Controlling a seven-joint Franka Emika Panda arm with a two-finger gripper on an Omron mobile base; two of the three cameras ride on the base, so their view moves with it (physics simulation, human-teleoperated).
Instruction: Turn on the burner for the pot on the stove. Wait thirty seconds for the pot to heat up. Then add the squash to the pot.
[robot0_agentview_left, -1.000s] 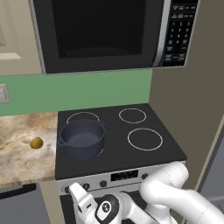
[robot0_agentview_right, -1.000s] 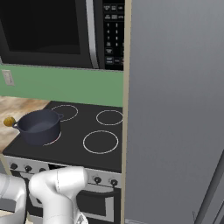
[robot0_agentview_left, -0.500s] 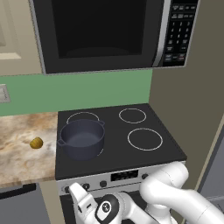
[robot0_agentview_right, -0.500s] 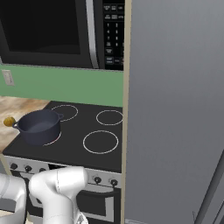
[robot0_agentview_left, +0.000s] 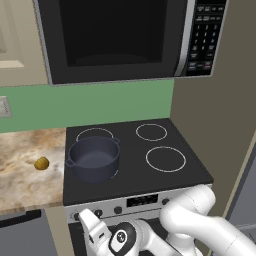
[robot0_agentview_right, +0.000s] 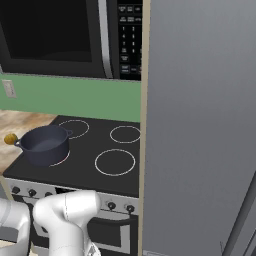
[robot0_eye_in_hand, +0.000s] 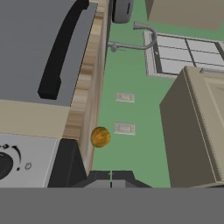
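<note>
Four white rings mark the black glass stove (robot0_agentview_left: 195, 172); the pot (robot0_agentview_left: 93, 158) sits on the front-left burner (robot0_agentview_left: 114, 175), at about 8 o'clock of the cooktop, lidless, upright, nothing visible inside. From the right base view the pot (robot0_agentview_right: 45, 144) covers most of its ring. Squash (robot0_agentview_left: 42, 163) lies on the marble counter (robot0_agentview_left: 20, 185) at 9 o'clock of the pot, near it but apart, not touching. In the hand view the squash (robot0_eye_in_hand: 100, 137) shows at the counter edge against the green wall (robot0_eye_in_hand: 135, 153), with two wall outlets (robot0_eye_in_hand: 124, 128) just beside it. Arm is folded low in front of the stove's silver front panel (robot0_agentview_left: 145, 200), below the knobs; gripper (robot0_agentview_left: 88, 223) sits at about 7 o'clock of the left base view, near the leftmost knobs. Finger spread: cannot tell, tips are barely visible. Microwave (robot0_agentview_left: 120, 37) hangs above the stove. Sink faucet (robot0_eye_in_hand: 135, 41) appears at 12 o'clock in the hand view.
</note>
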